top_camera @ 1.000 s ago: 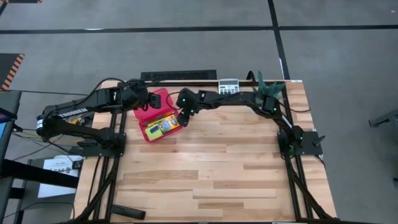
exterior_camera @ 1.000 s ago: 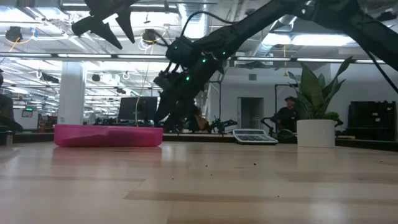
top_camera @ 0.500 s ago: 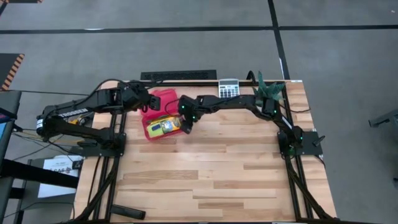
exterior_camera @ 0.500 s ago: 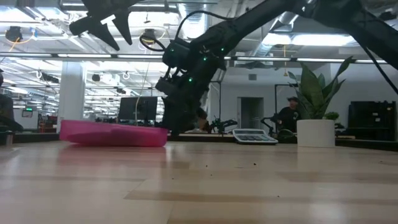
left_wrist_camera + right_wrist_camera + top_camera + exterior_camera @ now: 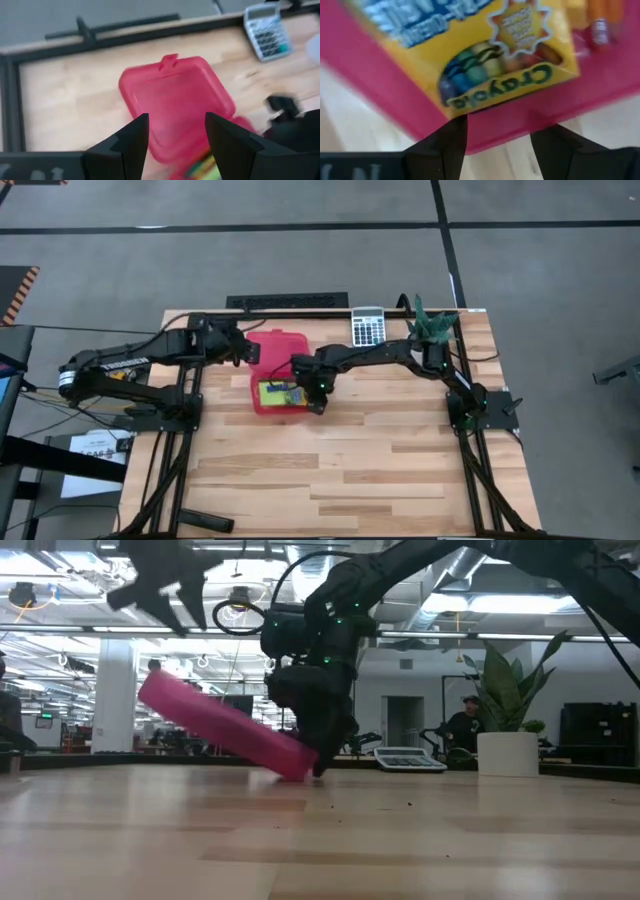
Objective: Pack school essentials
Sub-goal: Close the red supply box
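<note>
The red hinged case lies open, with its lid toward the far edge and its base toward the near edge. The base holds the yellow-green crayon box and orange pencils. In the low view the case stands tilted, its left end raised and its right end on the table. My right gripper is part open around the base's right near corner. My left gripper hovers open above the lid's left side and touches nothing. The other stationery is hidden or out of view. My right gripper holds the case's base by its corner, which points in between the two fingers, one on each wall beside it. The fingers come from above, pointing down. That corner rests on the table, and the case slopes up from it toward the left.
A grey calculator lies at the far edge, with a potted plant at the far right corner beside it. Bare wood fills the table's middle and near part. People show in the room beyond the table.
My right gripper has moved toward the table's right and near edges, dragging the case along. The case has slid right and turned about. It lay flat a second ago, and now its left end is tipped up while the held corner stays on the table.
</note>
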### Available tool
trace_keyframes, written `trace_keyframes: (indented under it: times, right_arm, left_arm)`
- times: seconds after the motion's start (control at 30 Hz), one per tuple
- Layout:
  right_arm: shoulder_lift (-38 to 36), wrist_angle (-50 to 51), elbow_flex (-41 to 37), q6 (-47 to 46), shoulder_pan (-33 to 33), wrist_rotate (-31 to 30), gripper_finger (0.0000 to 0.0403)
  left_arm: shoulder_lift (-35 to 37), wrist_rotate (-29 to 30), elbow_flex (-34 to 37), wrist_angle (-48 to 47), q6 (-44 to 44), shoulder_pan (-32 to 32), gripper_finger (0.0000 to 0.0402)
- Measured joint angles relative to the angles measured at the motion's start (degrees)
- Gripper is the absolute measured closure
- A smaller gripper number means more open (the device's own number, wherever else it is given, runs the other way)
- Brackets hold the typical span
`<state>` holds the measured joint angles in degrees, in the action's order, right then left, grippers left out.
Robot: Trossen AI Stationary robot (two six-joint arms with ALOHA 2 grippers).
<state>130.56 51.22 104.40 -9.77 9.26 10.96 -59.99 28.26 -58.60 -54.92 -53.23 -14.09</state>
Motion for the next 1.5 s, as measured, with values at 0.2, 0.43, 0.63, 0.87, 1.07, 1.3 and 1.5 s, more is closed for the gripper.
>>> trace_keyframes:
  times: [0.2,0.43,0.63,0.87,1.07,1.3,1.5]
  right_arm:
    - [-2.7,-1.8,0.4,-0.1,0.7,-1.3,0.0187]
    - [-7.3,-4.5,0.3,-0.6,2.4,-0.7,0.0185]
    - [-10.7,-8.7,0.3,-0.8,9.6,-2.0,0.0187]
    - [-5.4,-15.4,0.4,-2.4,17.4,-2.0,0.0211]
    - [-0.7,-12.5,5.7,-2.6,18.0,-4.6,0.0263]
    - [-0.6,-8.6,11.6,1.7,18.6,-5.4,0.0323]
    - [-0.8,-4.8,17.3,12.9,20.9,-8.3,0.0369]
  left_arm:
    - [0.0,-5.2,9.1,8.6,-3.7,0.2,0.0215]
    - [0.3,-8.8,14.9,10.5,-10.5,1.9,0.0224]
    - [2.7,-13.0,16.7,11.6,-18.5,8.9,0.0257]
    - [-1.2,-6.9,16.7,10.7,-31.3,19.6,0.0333]
    - [-8.1,-7.3,16.7,10.9,-36.8,23.3,0.0394]
    - [-15.1,-11.2,16.7,12.6,-38.7,24.5,0.0400]
    - [-19.5,-11.6,16.6,15.1,-35.8,24.9,0.0401]
